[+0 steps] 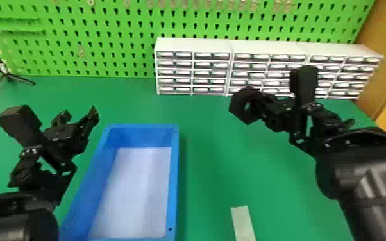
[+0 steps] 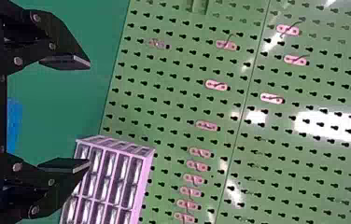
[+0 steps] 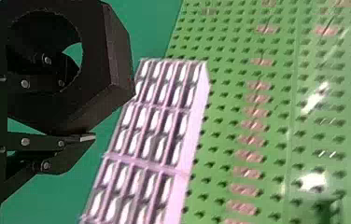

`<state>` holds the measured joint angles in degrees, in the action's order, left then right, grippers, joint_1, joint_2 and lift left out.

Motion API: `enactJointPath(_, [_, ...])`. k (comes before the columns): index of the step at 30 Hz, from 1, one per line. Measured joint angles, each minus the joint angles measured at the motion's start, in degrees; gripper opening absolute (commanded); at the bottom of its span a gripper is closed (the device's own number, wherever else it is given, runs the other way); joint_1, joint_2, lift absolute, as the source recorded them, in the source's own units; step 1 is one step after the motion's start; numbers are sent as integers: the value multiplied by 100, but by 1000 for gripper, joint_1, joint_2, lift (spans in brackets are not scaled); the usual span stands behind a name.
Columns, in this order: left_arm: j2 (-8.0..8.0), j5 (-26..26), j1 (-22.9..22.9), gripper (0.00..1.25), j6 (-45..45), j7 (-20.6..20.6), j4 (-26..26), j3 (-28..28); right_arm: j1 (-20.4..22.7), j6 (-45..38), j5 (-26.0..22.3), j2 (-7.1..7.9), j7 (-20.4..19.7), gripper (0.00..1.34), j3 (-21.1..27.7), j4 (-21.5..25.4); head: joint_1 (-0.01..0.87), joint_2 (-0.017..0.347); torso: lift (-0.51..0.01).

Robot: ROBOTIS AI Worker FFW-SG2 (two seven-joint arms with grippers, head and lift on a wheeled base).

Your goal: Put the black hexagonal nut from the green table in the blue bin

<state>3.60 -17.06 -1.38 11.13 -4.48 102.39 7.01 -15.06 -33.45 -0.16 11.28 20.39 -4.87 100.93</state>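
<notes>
Right now, the left gripper (image 1: pixel 77 118) has its jaws spread apart, left of the blue bin (image 1: pixel 173 179); farther right, above the green worktop (image 1: pixel 208 160), the black hexagonal nut (image 1: pixel 250 118) sits clamped in the jaws of the right gripper (image 1: pixel 261 102)

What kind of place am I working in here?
Probably a workshop or a robot test bench: a green pegboard stands behind the green table, with white units of small drawers along its foot.
</notes>
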Motion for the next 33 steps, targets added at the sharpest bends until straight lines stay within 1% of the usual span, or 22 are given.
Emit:
enactJointPath(6, [0,5,-3,746,-1,0,0,0,-125,310,-14,201,-19,321,-699,20,692,8,-97])
enactJointPath(11, [0,9,-3,746,-3,0,-3,9,-211,514,-205,349,-119,321,-1228,24,692,8,-97])
enactJointPath(15, [0,15,-2,746,-3,0,-9,9,-266,628,-353,409,-171,321,-1538,24,692,8,-97])
enactJointPath(22, [0,18,6,746,-3,0,-25,10,-374,794,-715,470,-294,321,-2063,24,692,8,-97])
enactJointPath(26, [0,18,12,746,-5,0,-32,-5,-482,857,-924,532,-346,321,-2439,24,692,8,-97])
enactJointPath(33, [0,18,24,746,-6,0,-47,-16,-623,921,-1209,629,-396,321,-2919,24,692,8,-97])
